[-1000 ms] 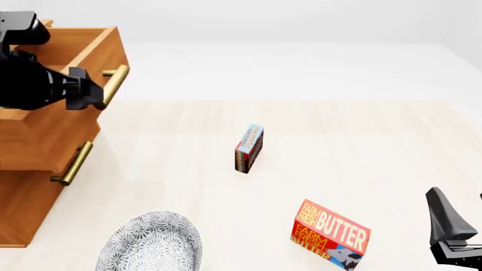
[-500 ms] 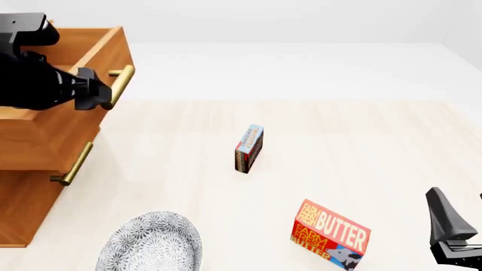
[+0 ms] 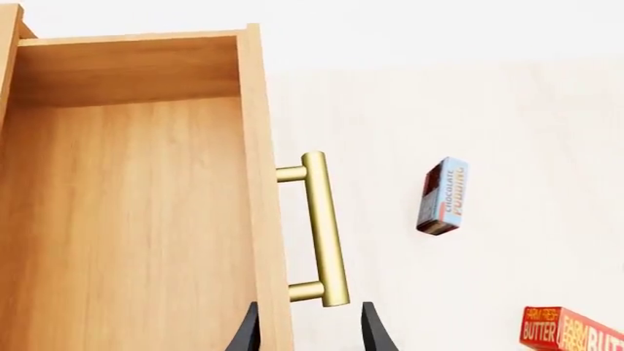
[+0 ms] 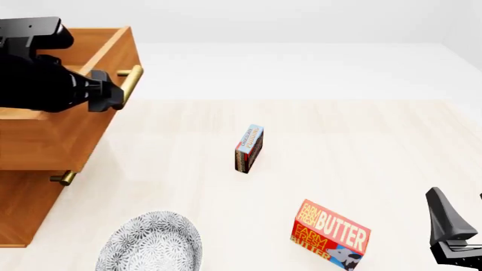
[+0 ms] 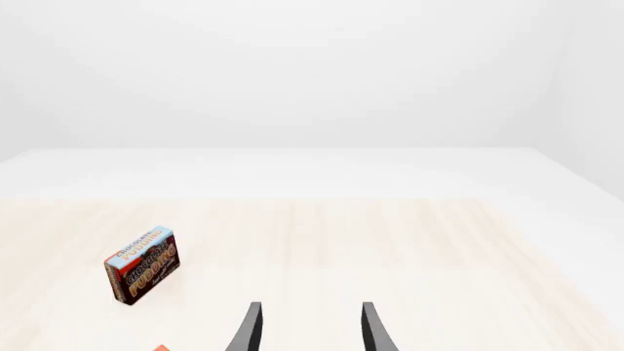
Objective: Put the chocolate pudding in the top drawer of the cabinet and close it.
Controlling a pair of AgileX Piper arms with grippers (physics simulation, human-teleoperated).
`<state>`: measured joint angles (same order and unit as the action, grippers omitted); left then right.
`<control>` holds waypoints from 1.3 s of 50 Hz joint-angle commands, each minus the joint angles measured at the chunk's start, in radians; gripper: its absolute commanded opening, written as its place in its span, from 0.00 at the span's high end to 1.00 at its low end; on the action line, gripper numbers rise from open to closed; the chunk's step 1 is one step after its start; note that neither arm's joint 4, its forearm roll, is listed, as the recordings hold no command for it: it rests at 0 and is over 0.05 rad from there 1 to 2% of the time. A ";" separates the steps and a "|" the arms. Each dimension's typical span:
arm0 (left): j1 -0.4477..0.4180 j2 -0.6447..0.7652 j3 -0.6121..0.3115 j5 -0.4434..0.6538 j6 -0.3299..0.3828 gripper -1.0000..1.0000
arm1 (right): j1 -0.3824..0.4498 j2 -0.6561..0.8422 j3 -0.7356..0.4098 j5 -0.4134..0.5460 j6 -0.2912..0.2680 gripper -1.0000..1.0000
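Note:
The chocolate pudding (image 4: 249, 148) stands on its edge mid-table; it also shows in the left wrist view (image 3: 443, 196) and the right wrist view (image 5: 143, 265). The cabinet (image 4: 22, 217) is at the left. Its top drawer (image 4: 53, 135) is pulled far out, and its inside (image 3: 127, 219) is bare. My left gripper (image 4: 113, 97) is at the drawer's brass handle (image 4: 132, 78). In the left wrist view the fingers (image 3: 375, 329) stand apart on either side of the handle's (image 3: 325, 227) near end. My right gripper (image 4: 452, 231) is open and empty at the front right.
A red-and-yellow butter box (image 4: 331, 234) lies at the front, right of centre, and its corner shows in the left wrist view (image 3: 571, 336). A patterned plate (image 4: 150, 243) sits at the front left. The lower drawer's handle (image 4: 66, 178) peeks out under the open drawer.
The top drawer has slid further out to the right, with my left gripper moving along at its handle. It now covers most of the lower handle. The right arm has not moved.

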<state>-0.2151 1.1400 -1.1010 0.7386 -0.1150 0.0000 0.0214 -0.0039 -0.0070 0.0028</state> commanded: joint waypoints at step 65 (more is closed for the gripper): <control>-0.123 0.073 -0.036 -0.075 -0.028 0.00 | 0.000 0.000 0.000 0.000 0.000 0.00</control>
<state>-0.3174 1.1906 -1.1225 0.6756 -0.1486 0.0001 0.0214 -0.0039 -0.0070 0.0028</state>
